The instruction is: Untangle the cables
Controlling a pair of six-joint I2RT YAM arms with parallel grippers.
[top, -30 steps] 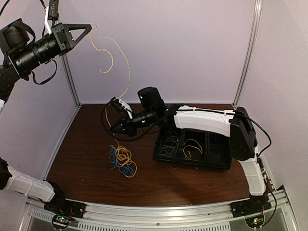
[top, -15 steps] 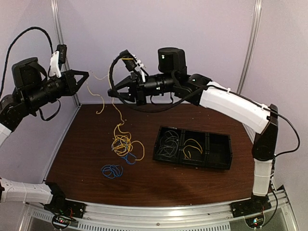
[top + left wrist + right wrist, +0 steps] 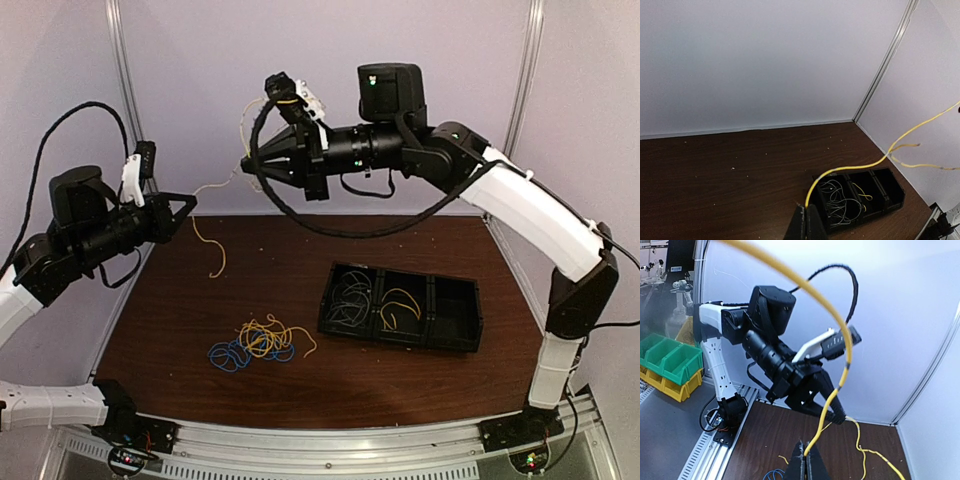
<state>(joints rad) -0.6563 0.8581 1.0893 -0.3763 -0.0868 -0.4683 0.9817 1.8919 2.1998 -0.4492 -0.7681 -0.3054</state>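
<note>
Yellow cable spans between left gripper and right gripper, both clamped shut on it; loose bundle lies on table below

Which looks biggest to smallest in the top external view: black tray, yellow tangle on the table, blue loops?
1. black tray
2. yellow tangle
3. blue loops
The tray is clearly largest. The two bundles overlap and look close in size, so their order is unsure.
</note>
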